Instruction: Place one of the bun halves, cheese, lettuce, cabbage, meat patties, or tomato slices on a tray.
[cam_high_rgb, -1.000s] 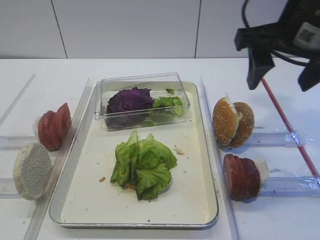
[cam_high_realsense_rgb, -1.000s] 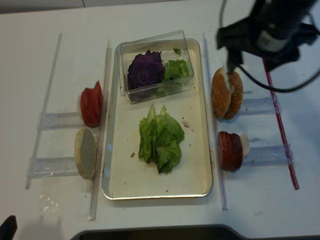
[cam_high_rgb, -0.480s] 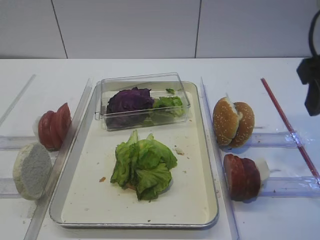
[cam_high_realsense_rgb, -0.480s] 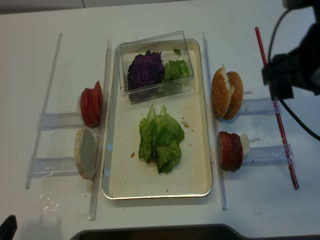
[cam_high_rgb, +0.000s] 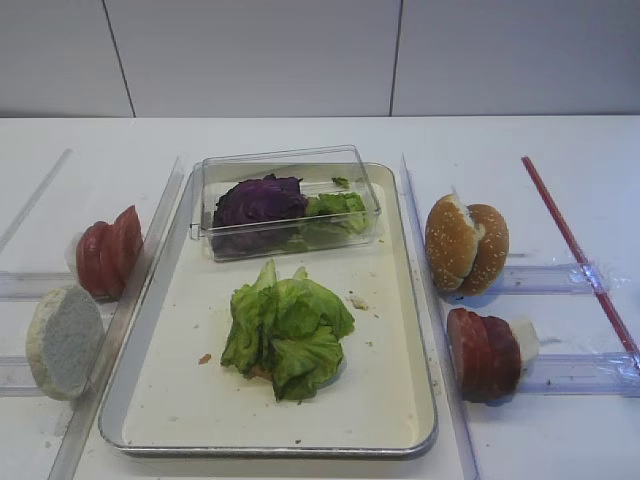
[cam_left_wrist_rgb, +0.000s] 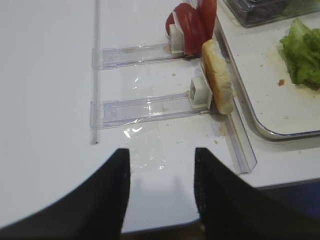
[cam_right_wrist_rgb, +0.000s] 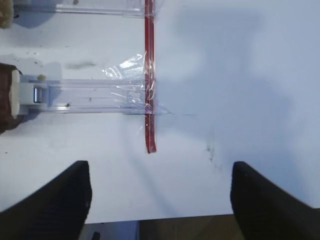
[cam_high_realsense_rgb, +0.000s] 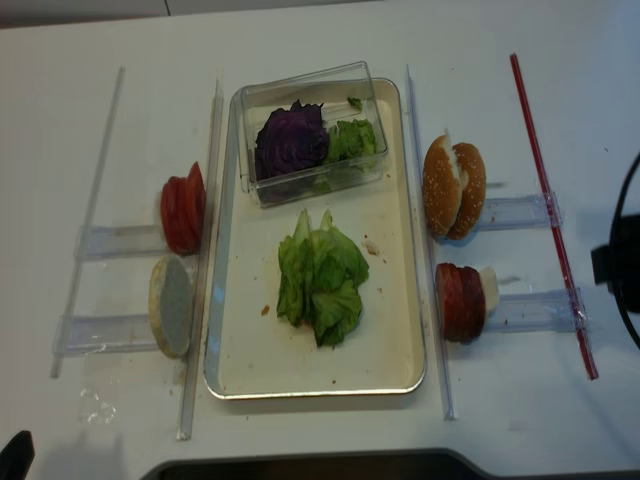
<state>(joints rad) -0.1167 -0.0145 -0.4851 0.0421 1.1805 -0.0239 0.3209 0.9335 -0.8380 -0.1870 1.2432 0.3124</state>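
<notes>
Lettuce (cam_high_rgb: 287, 329) lies loose in the middle of the tray (cam_high_rgb: 180, 420) in your first high view, touching its cream floor. At the tray's far end sits a clear plastic box (cam_high_rgb: 288, 200) holding the cabbage (cam_high_rgb: 258, 200) with more green leaves beside it. Left of the tray you have tomato slices (cam_high_rgb: 108, 252) standing on edge and, nearer you, a pale bun half (cam_high_rgb: 64, 340). Right of the tray, two seeded bun halves (cam_high_rgb: 466, 246) stand together, with dark red patties (cam_high_rgb: 484, 352) in front of them. No arm shows in this view.

Your right wrist view looks down on bare white table with a red strip (cam_right_wrist_rgb: 149, 75) crossing a clear rail (cam_right_wrist_rgb: 90, 95). The right gripper (cam_right_wrist_rgb: 160, 200) stands wide apart, both fingers (cam_right_wrist_rgb: 60, 197) dark at the bottom edge, nothing between them.

Your left wrist view shows the left gripper (cam_left_wrist_rgb: 161, 192) over the table's near edge, its jaws parted with only table between them. Ahead lie the pale bun half, the tomato slices and the tray's corner.

Your second high view repeats the layout from above: lettuce mid-tray, box at the far end. A dark part of the right arm (cam_high_realsense_rgb: 622, 265) shows at the right edge, well apart from the food.
</notes>
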